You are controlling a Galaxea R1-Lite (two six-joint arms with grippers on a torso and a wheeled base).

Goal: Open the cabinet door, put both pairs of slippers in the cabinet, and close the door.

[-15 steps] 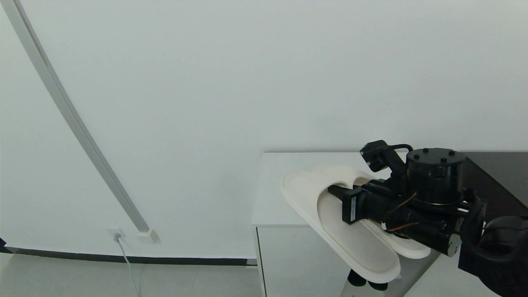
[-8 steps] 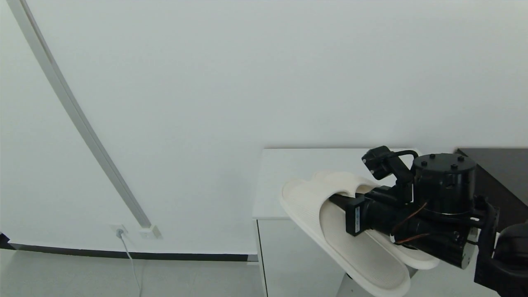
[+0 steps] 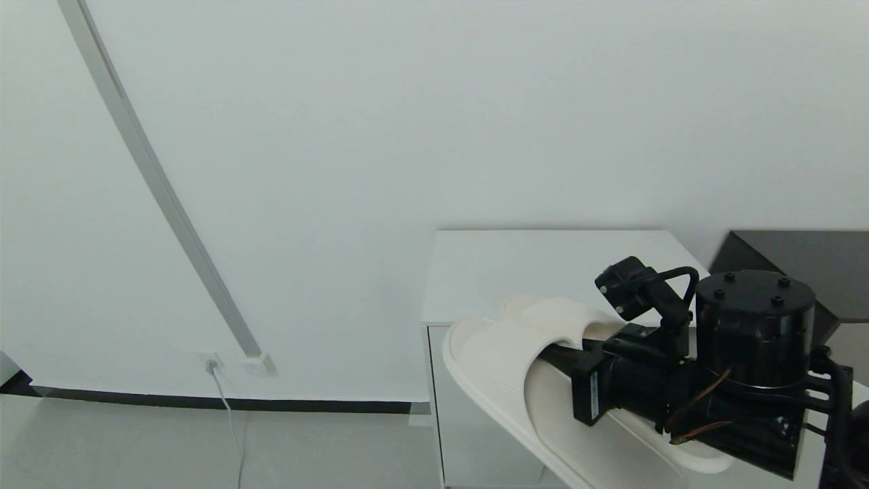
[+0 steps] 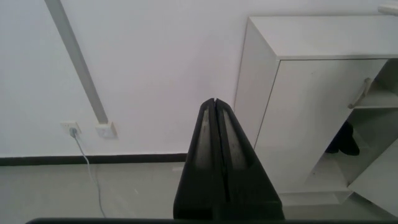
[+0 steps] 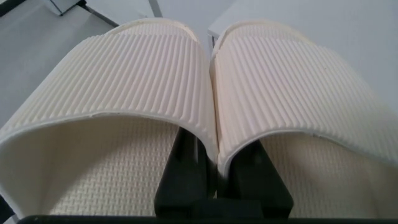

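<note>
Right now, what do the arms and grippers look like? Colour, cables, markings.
Right arm: black, squat cylindrical joint with bolt heads on top, small camera module with a looped black cable, thin orange-brown wires on the side. Right gripper: black, white label strip. Left gripper: two flat black fingers, rounded tip.

R arm [image 3: 645, 394]: all matte black. Fat cylindrical joint housing [image 3: 755, 319], flat top w/ 4 small screw heads. At its 10 o'clock, small boxy cam module [image 3: 624, 288], black cable [image 3: 681, 271] looping off it. At 8 o'clock, square block w/ narrow white label [image 3: 595, 397]. Thin brown wires [image 3: 699, 407] at 7 o'clock. L gripper [image 4: 214, 109]: black, two long flat fingers, rounded tips, thin seam btwn. R gripper [image 5: 211, 174]: black, blocky.
</note>
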